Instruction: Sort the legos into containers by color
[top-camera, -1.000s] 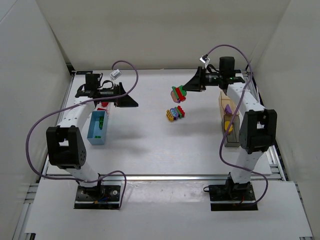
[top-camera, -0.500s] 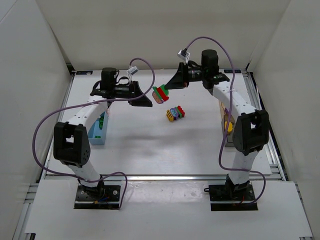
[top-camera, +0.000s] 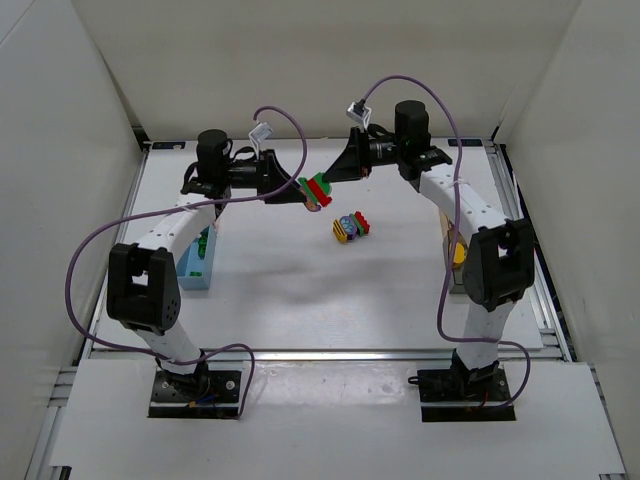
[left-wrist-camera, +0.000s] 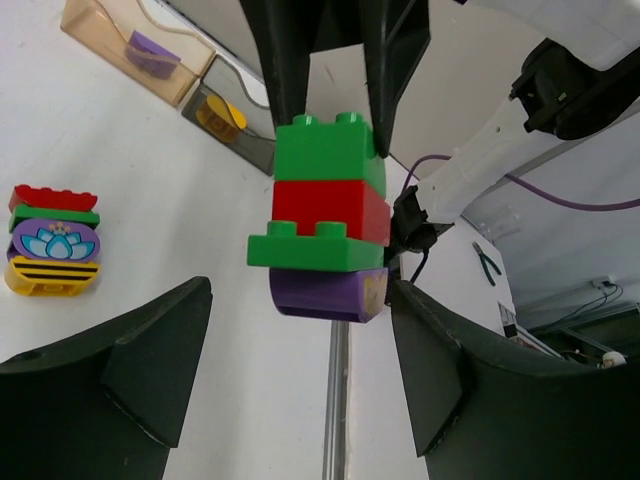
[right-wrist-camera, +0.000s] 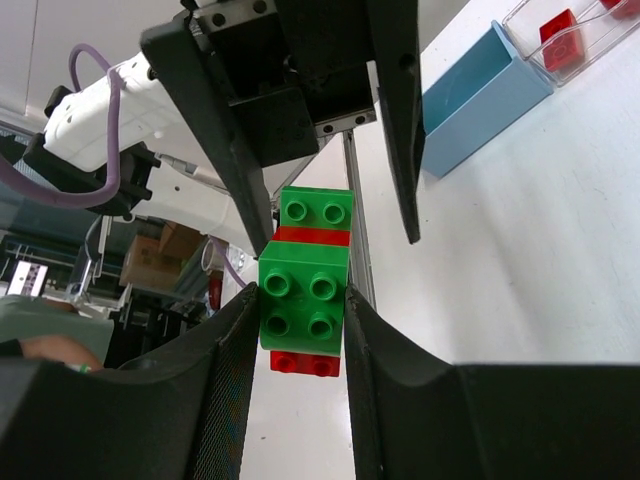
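Closing in, released left hand now flanks lego stack grasped by right hand

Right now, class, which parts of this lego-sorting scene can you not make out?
- Light blue container: top view, left arm covers its far end.
- Tan container: top view, right arm hides most.
- Clear container: right wrist view, cut off at the top edge.
- Lego stack's purple piece: right wrist view, green bricks hide it.

Green-red-green-purple lego stack aloft; mixed stack on table; blue container left, tan container right.
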